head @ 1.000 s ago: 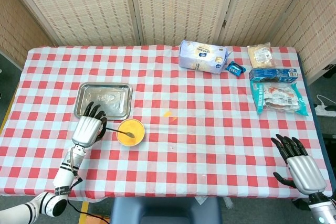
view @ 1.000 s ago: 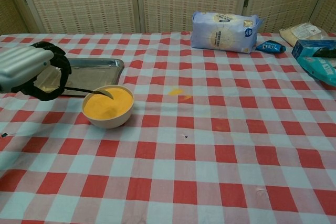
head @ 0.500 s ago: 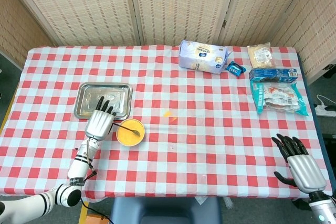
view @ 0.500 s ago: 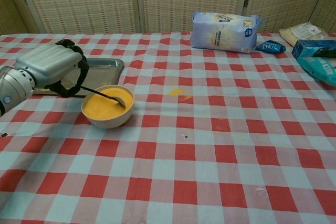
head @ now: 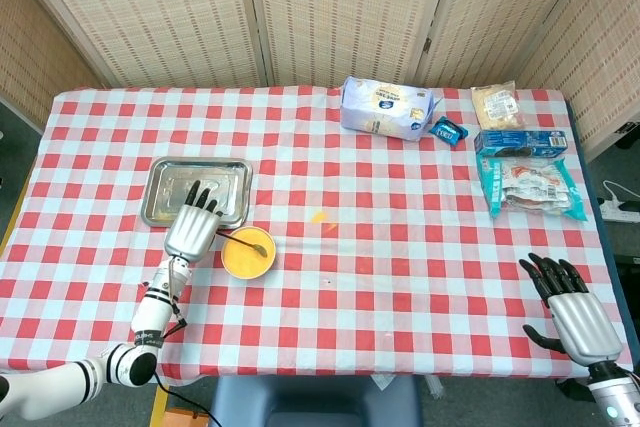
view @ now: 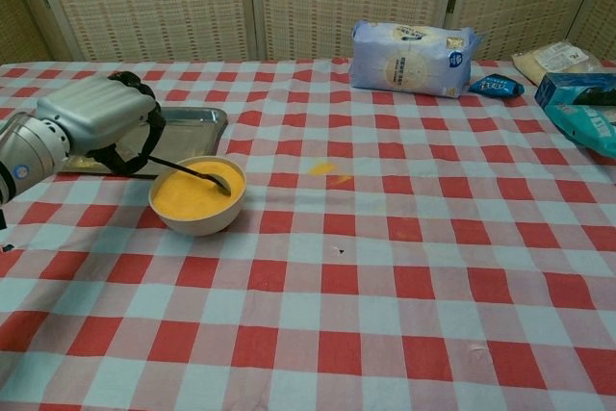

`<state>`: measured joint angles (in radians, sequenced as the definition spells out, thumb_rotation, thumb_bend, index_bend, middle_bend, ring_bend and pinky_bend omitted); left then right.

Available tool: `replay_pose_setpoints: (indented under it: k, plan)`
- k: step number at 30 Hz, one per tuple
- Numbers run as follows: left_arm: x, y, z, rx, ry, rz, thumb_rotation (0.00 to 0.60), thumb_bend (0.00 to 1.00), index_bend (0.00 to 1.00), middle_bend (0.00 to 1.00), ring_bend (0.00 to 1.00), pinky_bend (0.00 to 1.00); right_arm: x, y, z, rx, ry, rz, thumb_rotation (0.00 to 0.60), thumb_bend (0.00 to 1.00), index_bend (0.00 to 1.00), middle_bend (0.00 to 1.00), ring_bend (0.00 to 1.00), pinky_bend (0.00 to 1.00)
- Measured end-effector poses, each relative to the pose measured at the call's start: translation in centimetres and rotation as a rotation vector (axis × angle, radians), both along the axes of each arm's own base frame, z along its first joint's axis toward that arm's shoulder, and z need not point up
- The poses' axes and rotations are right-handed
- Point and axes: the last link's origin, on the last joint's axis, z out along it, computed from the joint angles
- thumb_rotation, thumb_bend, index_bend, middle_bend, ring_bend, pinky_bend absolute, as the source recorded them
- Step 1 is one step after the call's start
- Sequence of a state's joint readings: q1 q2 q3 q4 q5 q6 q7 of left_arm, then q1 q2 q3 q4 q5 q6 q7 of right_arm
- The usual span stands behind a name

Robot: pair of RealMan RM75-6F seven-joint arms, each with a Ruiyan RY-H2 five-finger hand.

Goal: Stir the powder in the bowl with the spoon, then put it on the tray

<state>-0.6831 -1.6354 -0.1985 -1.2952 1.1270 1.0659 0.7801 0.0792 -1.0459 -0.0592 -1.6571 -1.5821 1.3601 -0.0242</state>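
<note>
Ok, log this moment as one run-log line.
stage: stirring | left hand: holds spoon in bowl | right hand: idle, open | tray: no spoon yet

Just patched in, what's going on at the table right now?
The left hand holds the spoon by its handle, its tip dipped in the yellow powder in the bowl. The tray sits just behind the bowl with nothing on it yet. The right hand rests open at the near right edge of the table, holding nothing.
</note>
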Motion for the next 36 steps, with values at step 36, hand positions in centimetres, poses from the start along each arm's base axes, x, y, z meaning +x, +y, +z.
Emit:
replay_pose_setpoints:
  k: [36]
  plan:
    - [-1.0, -3.1, 2.2, 0.029, 0.122, -0.151, 0.6, 0.94, 0.77, 0.32, 0.11, 0.04, 0.6, 0.7, 0.2, -0.003, -0.01, 0.028, 0.6, 0.15, 0.0, 0.0, 0.0, 0.0]
